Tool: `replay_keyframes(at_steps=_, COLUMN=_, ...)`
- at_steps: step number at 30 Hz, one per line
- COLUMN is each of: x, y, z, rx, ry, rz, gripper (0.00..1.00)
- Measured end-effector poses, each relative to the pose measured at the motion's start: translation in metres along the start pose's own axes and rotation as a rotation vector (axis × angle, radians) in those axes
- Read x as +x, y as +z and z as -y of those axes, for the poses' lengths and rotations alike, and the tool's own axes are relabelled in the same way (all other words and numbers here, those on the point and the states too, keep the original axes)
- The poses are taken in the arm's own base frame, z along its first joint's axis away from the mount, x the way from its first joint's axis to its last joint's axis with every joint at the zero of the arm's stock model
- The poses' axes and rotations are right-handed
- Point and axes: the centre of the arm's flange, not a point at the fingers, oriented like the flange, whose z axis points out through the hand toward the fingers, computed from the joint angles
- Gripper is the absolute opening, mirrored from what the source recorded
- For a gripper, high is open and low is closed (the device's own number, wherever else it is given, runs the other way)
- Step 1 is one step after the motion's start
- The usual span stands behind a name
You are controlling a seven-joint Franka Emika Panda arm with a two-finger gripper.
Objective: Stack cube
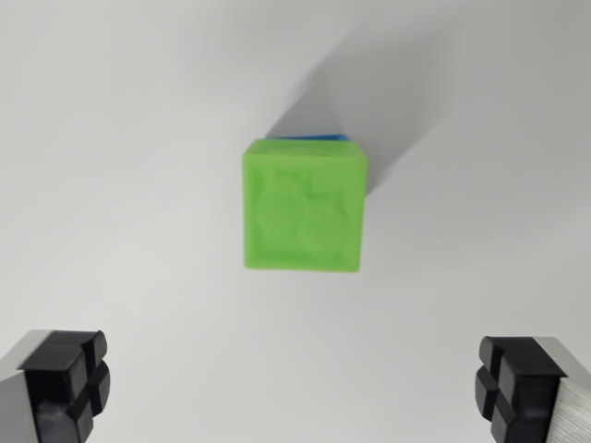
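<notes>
A bright green cube point(303, 205) with an embossed top face sits in the middle of the wrist view. Under it a thin strip of a blue cube point(309, 137) shows at its far edge; the green one rests on top of it. My gripper point(294, 388) is open, its two black-padded fingertips point(66, 377) at the lower left and lower right corners, wide apart. Nothing lies between them. The stacked cubes are beyond the fingertips, apart from both.
A plain white table surface point(120, 138) fills the view. Grey shadows of the cubes stretch toward the upper right.
</notes>
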Motion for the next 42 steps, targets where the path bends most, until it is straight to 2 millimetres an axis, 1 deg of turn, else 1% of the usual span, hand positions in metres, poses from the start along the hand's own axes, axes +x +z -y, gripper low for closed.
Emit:
replay_keyframes(at_steps=17, x=0.0, y=-0.07, z=0.001, rx=0.001, ry=0.0, rz=0.001, gripper=1.0)
replay_keyframes(at_steps=24, x=0.001, y=-0.096, z=0.001, rx=0.002, ry=0.0, rz=0.002, gripper=1.0)
replay_keyframes(at_steps=33, x=0.001, y=-0.124, z=0.001, rx=0.002, ry=0.001, rz=0.002, gripper=1.0)
replay_keyframes(at_steps=42, x=0.002, y=-0.141, z=0.001, rx=0.002, ry=0.002, rz=0.003, gripper=1.0)
